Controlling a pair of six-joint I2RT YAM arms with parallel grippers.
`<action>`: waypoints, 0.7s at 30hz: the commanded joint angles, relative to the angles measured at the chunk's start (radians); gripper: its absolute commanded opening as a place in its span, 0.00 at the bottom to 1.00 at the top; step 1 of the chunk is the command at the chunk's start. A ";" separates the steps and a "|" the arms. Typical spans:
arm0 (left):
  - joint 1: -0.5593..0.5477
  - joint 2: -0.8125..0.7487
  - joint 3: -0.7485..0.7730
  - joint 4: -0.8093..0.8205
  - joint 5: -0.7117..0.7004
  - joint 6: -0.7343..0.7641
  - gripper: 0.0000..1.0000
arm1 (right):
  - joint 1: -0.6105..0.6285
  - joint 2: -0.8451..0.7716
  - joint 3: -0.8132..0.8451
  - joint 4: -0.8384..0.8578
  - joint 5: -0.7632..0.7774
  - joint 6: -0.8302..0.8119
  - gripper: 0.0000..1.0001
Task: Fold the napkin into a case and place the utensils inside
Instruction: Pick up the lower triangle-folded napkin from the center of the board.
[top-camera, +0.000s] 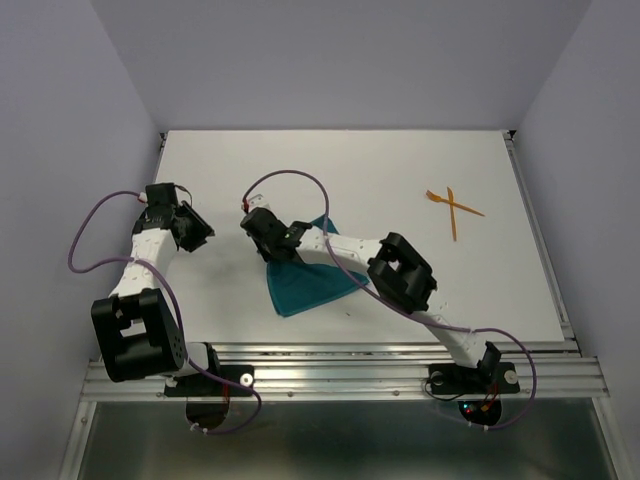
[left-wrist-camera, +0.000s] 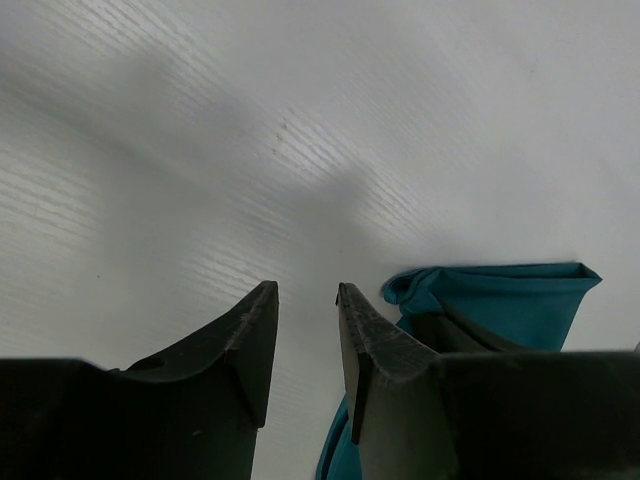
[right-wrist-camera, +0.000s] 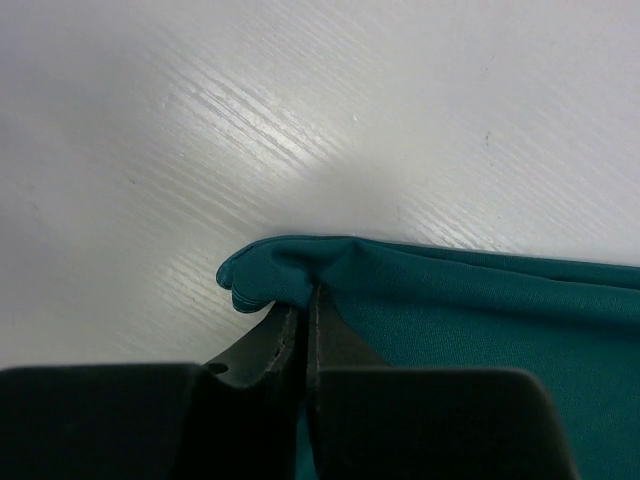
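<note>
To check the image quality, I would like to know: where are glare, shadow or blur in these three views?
Right wrist: bright glare on the table above the napkin; the near right hand is dark, slightly soft. Left wrist: a broad soft shadow crosses the table diagonally. Top external: even light, utensils small but sharp.

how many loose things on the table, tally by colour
teal: 1, the napkin
orange: 2, the utensils, lying crossed
total: 3
</note>
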 joint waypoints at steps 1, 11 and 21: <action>0.003 -0.018 -0.037 0.030 0.041 0.017 0.42 | 0.004 -0.063 -0.081 0.048 -0.092 0.007 0.01; -0.024 -0.005 -0.166 0.196 0.321 -0.041 0.84 | -0.073 -0.221 -0.325 0.243 -0.388 0.073 0.01; -0.107 0.126 -0.200 0.310 0.446 -0.122 0.86 | -0.093 -0.260 -0.412 0.326 -0.526 0.092 0.01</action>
